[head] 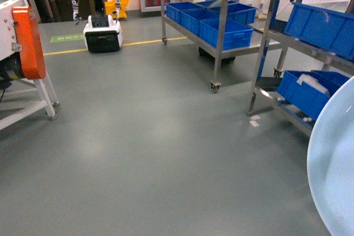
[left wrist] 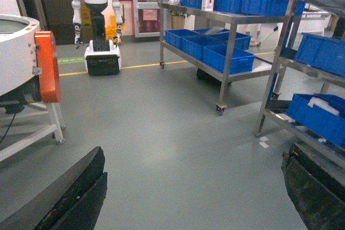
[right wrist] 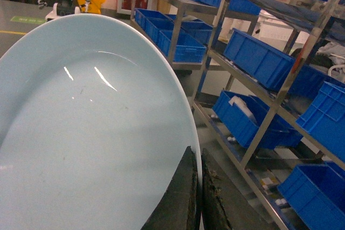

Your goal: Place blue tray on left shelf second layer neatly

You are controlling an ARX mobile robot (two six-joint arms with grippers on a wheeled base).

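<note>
Right wrist view: pinching the blue tray (right wrist: 81,127) by its rim between the right tool's (right wrist: 197,197) closed fingers, beside racks of blue crates (right wrist: 259,60). Left tool (left wrist: 194,192) gaping open, empty, over grey floor (left wrist: 172,133). No legible writing showing. Tray cut off at head view's right edge (head: 334,169).

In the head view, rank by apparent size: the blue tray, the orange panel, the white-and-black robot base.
1. blue tray, inflated by nearness to the camera and cut off by the frame.
2. orange panel.
3. white-and-black robot base, far off.
</note>
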